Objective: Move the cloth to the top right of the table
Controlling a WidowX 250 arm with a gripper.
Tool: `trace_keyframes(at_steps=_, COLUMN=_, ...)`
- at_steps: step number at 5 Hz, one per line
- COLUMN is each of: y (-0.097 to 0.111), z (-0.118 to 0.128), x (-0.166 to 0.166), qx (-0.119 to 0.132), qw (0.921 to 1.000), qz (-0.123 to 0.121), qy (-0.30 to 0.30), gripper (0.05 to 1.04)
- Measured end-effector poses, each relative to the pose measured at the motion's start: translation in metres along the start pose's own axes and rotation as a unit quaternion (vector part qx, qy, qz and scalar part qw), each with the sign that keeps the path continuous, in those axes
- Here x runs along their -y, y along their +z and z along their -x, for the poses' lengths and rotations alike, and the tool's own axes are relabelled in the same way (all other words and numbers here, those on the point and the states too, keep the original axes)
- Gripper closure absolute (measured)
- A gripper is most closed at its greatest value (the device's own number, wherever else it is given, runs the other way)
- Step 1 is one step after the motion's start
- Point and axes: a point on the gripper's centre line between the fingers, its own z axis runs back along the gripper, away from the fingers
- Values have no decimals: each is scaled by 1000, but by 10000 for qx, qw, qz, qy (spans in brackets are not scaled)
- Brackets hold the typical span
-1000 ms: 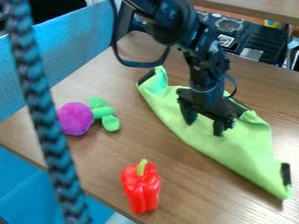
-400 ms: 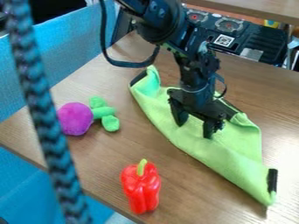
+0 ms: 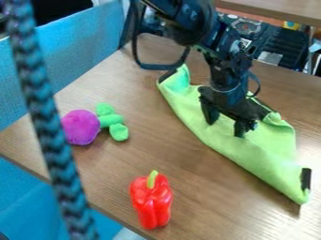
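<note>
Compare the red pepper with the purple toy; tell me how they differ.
The red pepper is glossy, while the purple toy looks soft and matte. The pepper's body is long and lobed; the toy's is round. The pepper has a small, thin stem, the toy a thick one with leafy lobes. Both have green tops and rest on the table.

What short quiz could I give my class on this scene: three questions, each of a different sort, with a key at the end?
1. True or false: the pepper does not touch the cloth.
2. Fill in the colour: the round part of the soft toy is ______.
3. Choose one. What is directly under the gripper?
A) the pepper
B) the soft toy
C) the cloth

Key: 1 true; 2 purple; 3 C
</note>
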Motion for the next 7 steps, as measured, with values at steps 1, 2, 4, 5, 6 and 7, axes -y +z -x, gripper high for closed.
trace_keyframes(at_steps=1, y=-5, z=-15, x=6, qx=147, qw=9992, qz=140, qy=-330, gripper=82)
trace_keyframes(at_steps=2, y=-9, z=-26, x=11, qx=292, qw=9965, qz=223, qy=-751, gripper=82)
trace_keyframes(at_steps=4, y=-13, z=-46, x=28, qx=447, qw=9933, qz=356, qy=-1004, gripper=82)
trace_keyframes(at_steps=5, y=-10, z=-53, x=34, qx=529, qw=9925, qz=393, qy=-1031, gripper=82)
trace_keyframes(at_steps=6, y=0, z=-53, x=36, qx=620, qw=9920, qz=515, qy=-970, gripper=82)
trace_keyframes(at_steps=7, y=36, z=-65, x=27, qx=994, qw=9906, qz=505, qy=-795, gripper=83)
